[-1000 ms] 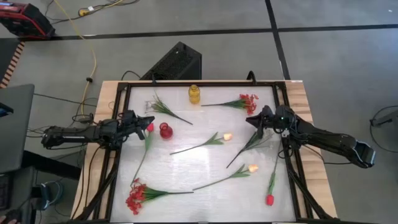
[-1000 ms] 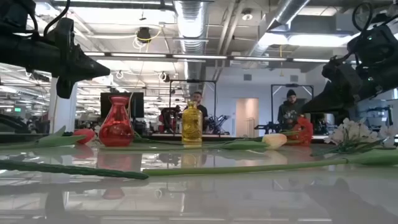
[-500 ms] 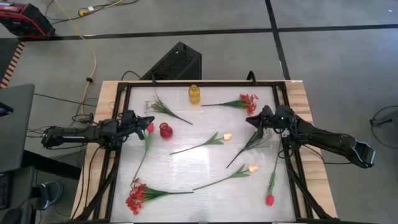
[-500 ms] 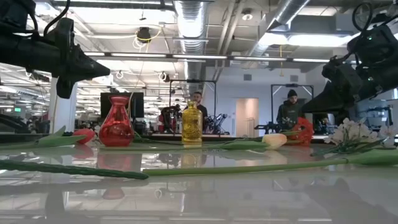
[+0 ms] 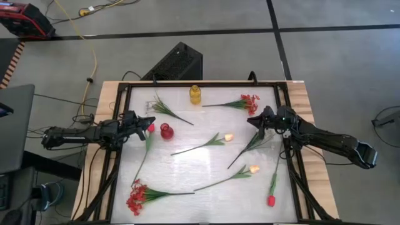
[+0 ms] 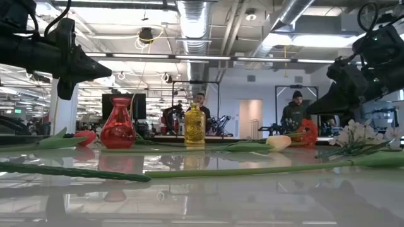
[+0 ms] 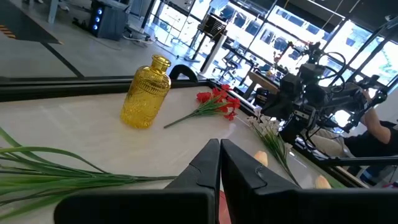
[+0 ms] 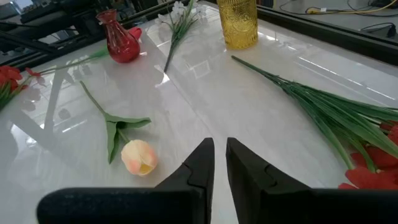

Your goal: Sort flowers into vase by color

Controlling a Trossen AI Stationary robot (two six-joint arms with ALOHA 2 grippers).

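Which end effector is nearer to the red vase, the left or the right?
The left. The left end effector is right beside the red vase, while the right end effector is far across the table.

Overhead camera: looking straight down, taking in whole table. Low camera: sitting at tabletop level, facing the room. Wrist cameras: each peering closely past its own pincer. All views are sharing the yellow vase, standing beyond both pincers.
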